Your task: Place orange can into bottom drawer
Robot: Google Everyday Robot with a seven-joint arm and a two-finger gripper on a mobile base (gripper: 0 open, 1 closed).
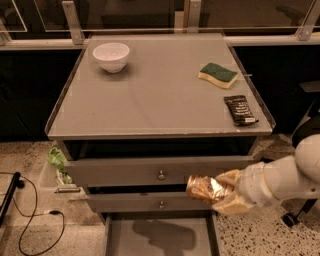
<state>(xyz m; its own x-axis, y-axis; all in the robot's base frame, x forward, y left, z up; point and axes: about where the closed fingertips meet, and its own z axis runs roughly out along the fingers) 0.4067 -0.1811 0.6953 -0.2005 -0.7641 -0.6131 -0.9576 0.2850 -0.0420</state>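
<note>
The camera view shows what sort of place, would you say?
Likely an office kitchenette or test area: grey drawer cabinet, bowl, sponge, speckled floor. The gripper holds the orange can before the drawer fronts.

Lab-like test space: terrazzo floor, glass railing, pincer before grey cabinet.

The shiny orange-gold metal drink can lies on its side in the air. Its long axis runs roughly level across the view, and its crinkled, reflective wall catches the light. Its right end is clamped between the two tan fingers of the gripper, which reaches in from the right edge of the view. The shallow grey bottom drawer is pulled out below, a flat-floored tray with raised side rails and a dark shadow on its floor. The can hangs above the drawer's right side, clear of the floor and rails.
</note>
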